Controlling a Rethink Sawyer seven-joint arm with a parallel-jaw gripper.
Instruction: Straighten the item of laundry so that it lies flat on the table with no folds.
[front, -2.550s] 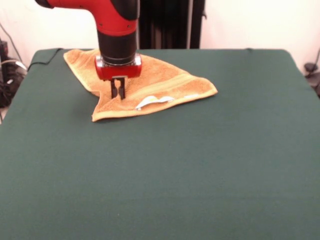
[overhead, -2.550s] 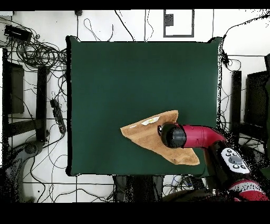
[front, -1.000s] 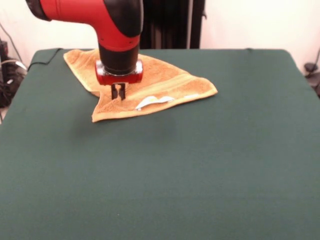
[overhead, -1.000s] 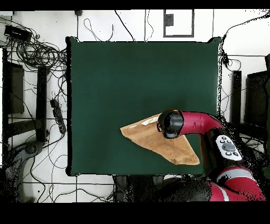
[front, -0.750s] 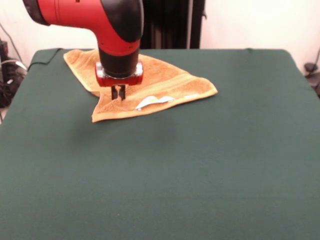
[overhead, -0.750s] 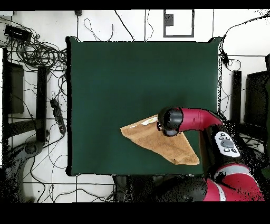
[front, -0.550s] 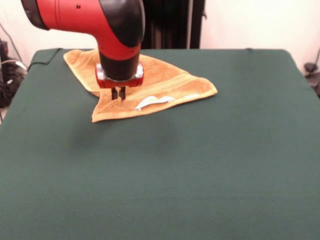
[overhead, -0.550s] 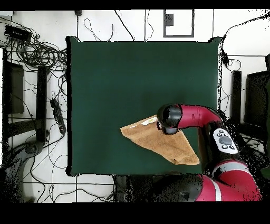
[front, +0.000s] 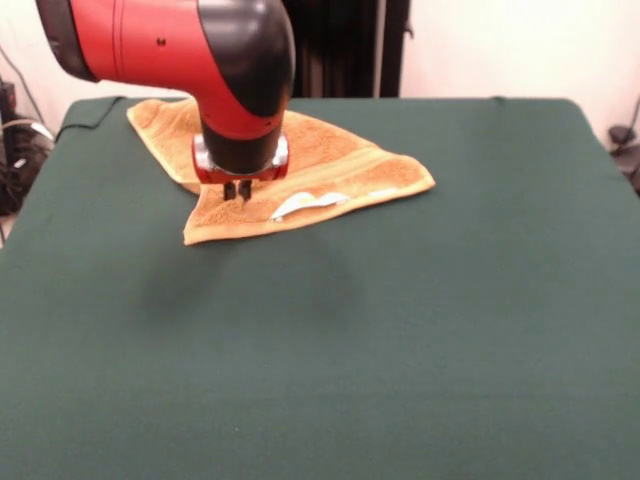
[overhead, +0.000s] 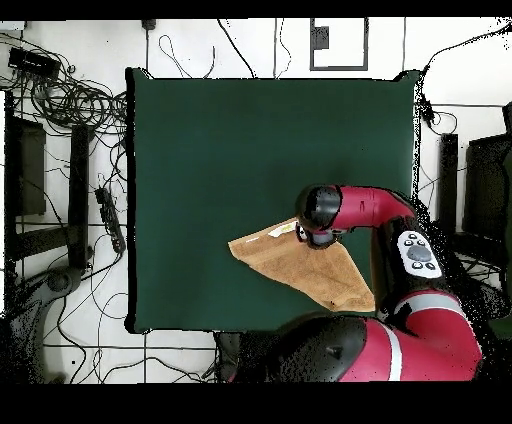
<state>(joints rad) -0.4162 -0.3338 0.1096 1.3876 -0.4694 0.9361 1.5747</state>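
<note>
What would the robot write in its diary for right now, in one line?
towel: folded, triangle-shaped, white label showing | tool: above towel, empty, fingers close together | table: green | task: not done

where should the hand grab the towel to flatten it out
Probably the top layer's pointed corner, at the front view's right, beyond the white label. The towel lies folded over into a rough triangle, so that free corner looks easiest to pinch. Come straight down from above, then pull it out over the open green table. The hand now hangs above the fold's other end.
</note>
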